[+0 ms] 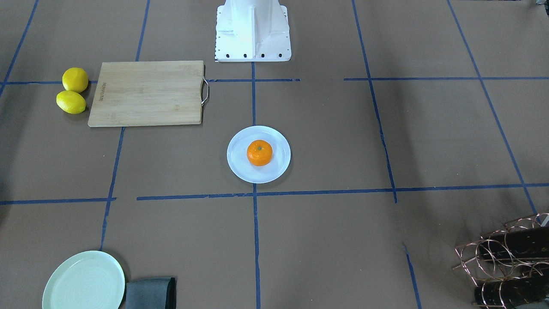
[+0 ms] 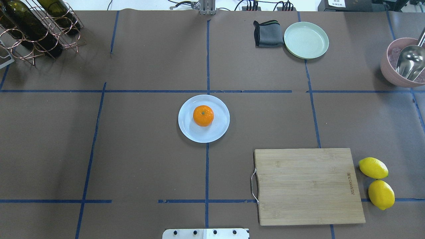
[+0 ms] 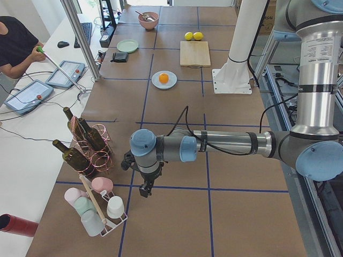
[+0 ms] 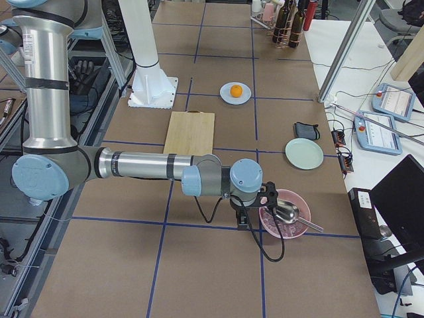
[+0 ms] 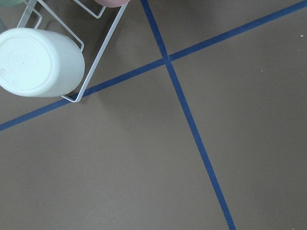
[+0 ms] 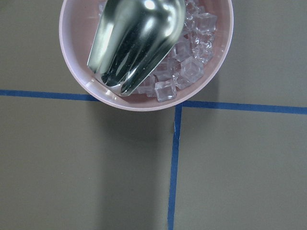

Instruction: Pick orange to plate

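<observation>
We've got the orange point(image 2: 203, 115) sitting on the pale plate point(image 2: 188, 130) mid-table, well apart from both grippers. The left gripper point(image 3: 144, 190) hangs by the cup rack point(image 3: 107, 214), and the right gripper point(image 4: 244, 222) is just beside the pink ice bowl point(image 4: 278, 230). Open or closed? We can't tell for either one.
</observation>
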`<state>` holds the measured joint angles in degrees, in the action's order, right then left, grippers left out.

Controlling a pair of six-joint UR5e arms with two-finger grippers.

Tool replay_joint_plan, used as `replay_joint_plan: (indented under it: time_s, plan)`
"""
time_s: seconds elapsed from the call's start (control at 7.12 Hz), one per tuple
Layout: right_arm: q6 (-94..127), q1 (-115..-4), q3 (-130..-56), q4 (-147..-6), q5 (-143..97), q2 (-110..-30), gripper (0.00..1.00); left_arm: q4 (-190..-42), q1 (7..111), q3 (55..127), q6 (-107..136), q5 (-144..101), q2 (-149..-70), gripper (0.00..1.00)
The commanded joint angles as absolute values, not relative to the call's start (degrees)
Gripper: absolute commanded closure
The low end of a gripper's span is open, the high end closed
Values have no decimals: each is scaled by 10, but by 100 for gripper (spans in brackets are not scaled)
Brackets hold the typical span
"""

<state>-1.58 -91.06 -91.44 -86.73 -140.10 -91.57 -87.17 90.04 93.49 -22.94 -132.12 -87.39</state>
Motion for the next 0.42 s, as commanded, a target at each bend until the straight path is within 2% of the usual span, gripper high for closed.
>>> replay_joint_plan:
  time_s: [0.0,0.28]
  plan:
    - [-15,-911,-913,-867,-1401,-917,0,-883,900,918,-229,-1322,-875,0]
    - [-15,-911,-913,-867,-1402,-915,0,-948,900,866,-228,-1322,-876,0]
